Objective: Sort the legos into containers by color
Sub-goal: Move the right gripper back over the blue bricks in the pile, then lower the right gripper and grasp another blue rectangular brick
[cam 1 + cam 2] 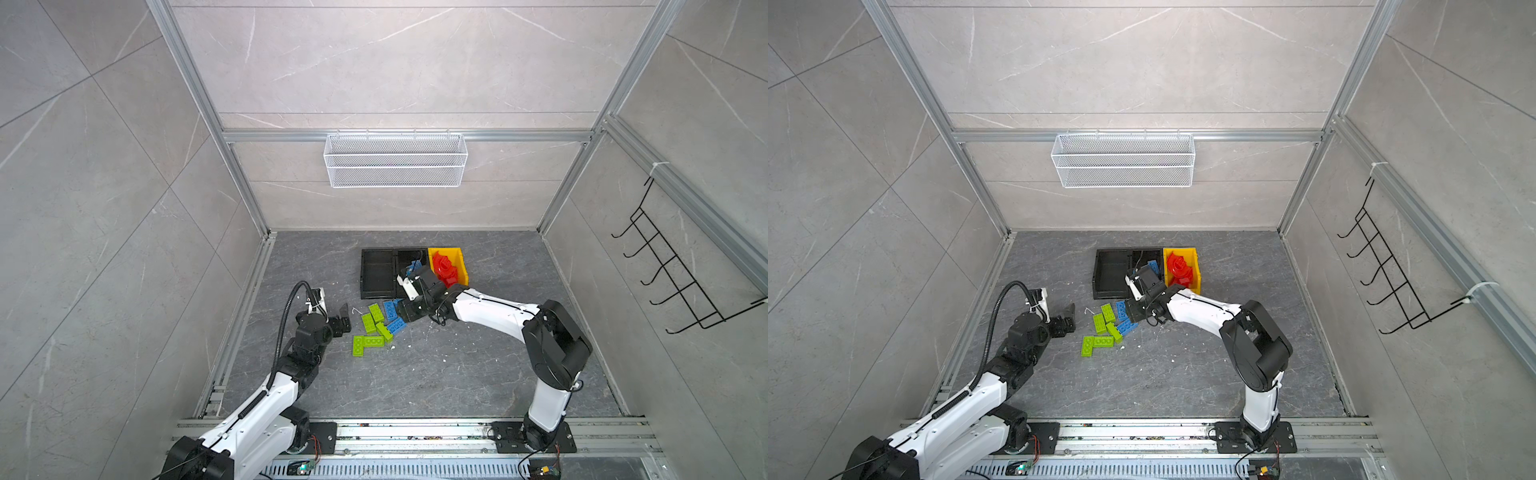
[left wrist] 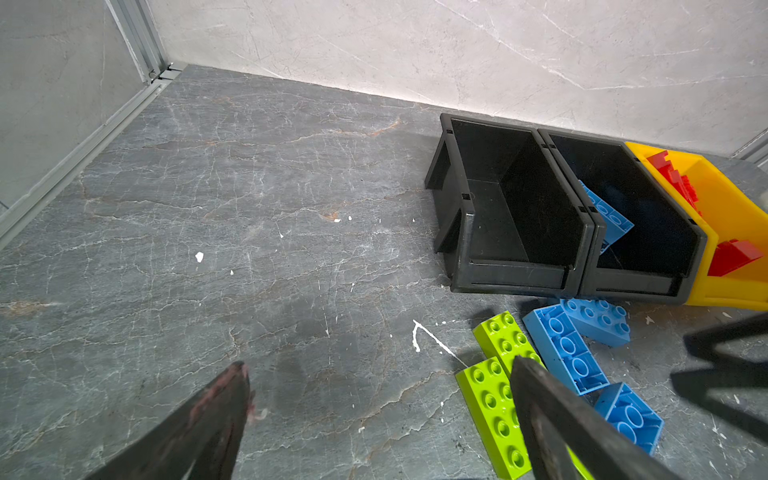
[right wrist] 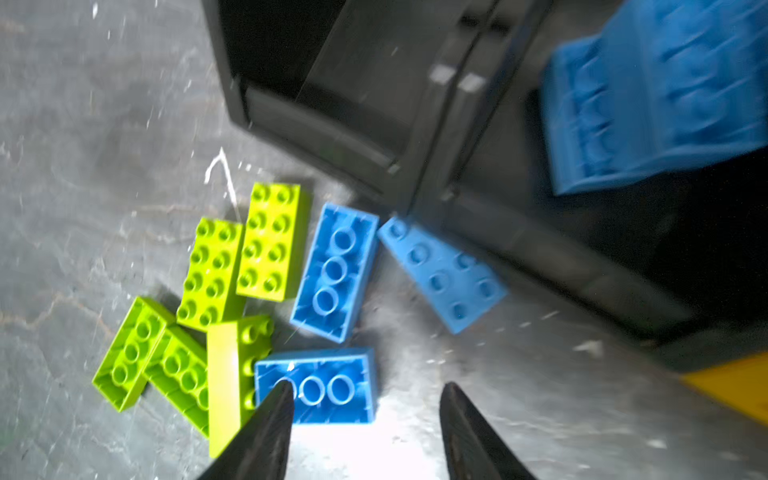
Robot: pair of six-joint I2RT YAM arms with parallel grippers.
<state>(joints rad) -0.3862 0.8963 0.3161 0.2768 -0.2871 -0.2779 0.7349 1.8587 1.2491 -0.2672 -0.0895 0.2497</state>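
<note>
grey stone floor (image 1: pixel 457 374): right gripper (image 3: pixel 365 390) hangs open and empty, blue lego (image 3: pixel 316 386) just ahead of its tips, long side across the gap. left gripper (image 2: pixel 378 365) is wide open too, farther off.

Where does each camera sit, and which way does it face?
Top views: high at the front, looking down toward the back wall; both show the left arm, right arm, bins and loose bricks.
Left wrist: on the left arm, looking across the floor at the bins; the open left gripper frames it.
Right wrist: on the right arm, looking down on green bricks and blue bricks; right gripper fingertips show, apart.
Shared: both wrist views show the white floor scratch.
</note>
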